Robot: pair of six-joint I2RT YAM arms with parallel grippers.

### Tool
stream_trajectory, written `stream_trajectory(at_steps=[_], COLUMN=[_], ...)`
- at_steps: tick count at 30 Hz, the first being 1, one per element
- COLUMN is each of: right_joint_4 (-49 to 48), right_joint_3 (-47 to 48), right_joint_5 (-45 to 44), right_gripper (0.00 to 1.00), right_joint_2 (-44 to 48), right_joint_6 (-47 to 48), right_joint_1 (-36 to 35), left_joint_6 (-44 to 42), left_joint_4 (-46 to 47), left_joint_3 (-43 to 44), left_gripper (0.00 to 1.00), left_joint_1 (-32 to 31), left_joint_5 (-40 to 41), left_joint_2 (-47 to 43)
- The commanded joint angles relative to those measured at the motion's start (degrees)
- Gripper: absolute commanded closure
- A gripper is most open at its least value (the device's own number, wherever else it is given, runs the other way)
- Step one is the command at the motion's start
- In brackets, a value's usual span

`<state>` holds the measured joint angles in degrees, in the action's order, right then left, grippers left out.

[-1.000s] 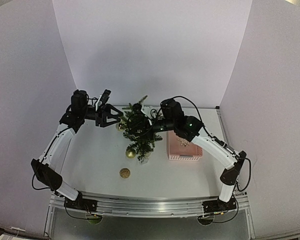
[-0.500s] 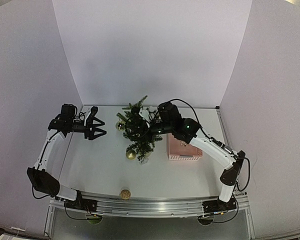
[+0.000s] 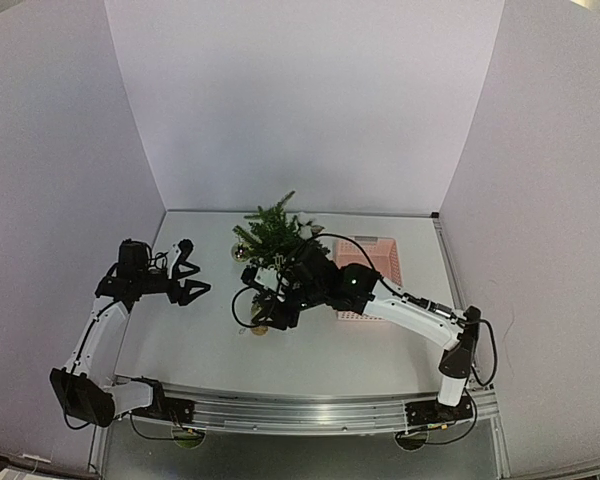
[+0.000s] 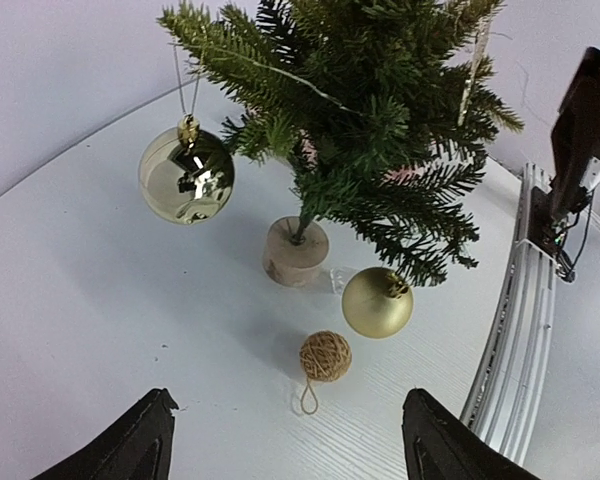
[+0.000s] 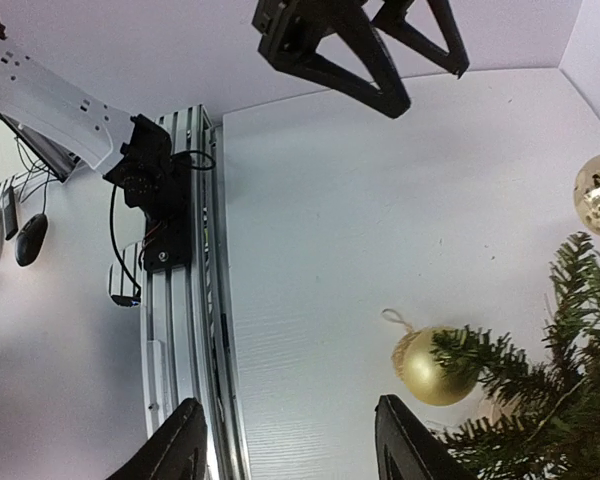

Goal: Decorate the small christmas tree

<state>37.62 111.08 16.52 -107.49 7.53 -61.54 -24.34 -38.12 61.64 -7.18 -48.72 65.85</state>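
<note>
Two grippers wait empty, the left gripper (image 4: 288, 395) by the table's left edge and the right gripper (image 5: 288, 402) over mid-table, each with its jaws spread wide. Closest to the near edge a twine ball (image 4: 325, 355) lies with its loop flat on the table. Just beyond it a matte gold bauble (image 4: 377, 302) sits under the lowest twigs (hung or merely resting, I cannot tell). Behind these the small christmas tree (image 4: 360, 110) stands upright on its wooden base (image 4: 295, 250) about mid-table. A shiny gold bauble (image 4: 187, 180) hangs on the side facing the left edge, and the pink basket (image 3: 372, 240) sits beside the tree toward the right edge. The tree looks light and narrow-footed, so a finger brushing its branches could tip it or shake the shiny bauble loose. A poor pinch might send the round twine ball rolling off the near edge, and both arms face the same patch and could clash. From above, the right arm covers the base and part of the twine ball, and the basket's contents cannot be made out.
</note>
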Motion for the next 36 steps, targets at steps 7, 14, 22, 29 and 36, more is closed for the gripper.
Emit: stream_trajectory(at_steps=[7, 14, 22, 29, 36], right_joint_4=[2.1, -1.2, -4.4, -5.7, -6.8], right_joint_3=[-0.3, 4.9, 14.4, 18.0, 16.6], right_joint_5=[-5.1, -5.4, -1.5, -2.7, -7.8], right_gripper=[0.44, 0.42, 0.39, 0.36, 0.35], right_joint_2=[-3.0, -3.0, -1.7, 2.6, 6.4], right_joint_6=[-1.3, -3.0, -4.2, -4.9, -4.6], right_joint_1=[-5.0, -6.1, -6.1, -6.1, -6.0], left_joint_6=[-1.7, -15.0, -16.7, -20.2, -33.0], left_joint_4=[5.5, 15.1, 35.1, 33.6, 21.7], left_joint_3=[-12.1, -17.7, -8.4, 9.4, 31.6], left_gripper=[0.23, 0.24, 0.21, 0.21, 0.04], left_joint_1=[-0.3, -1.6, -1.3, -0.1, -1.1], left_joint_5=[8.6, 6.5, 6.3, 4.1, 1.6], left_joint_2=[-3.7, 1.8, 25.5, 43.5, 60.3])
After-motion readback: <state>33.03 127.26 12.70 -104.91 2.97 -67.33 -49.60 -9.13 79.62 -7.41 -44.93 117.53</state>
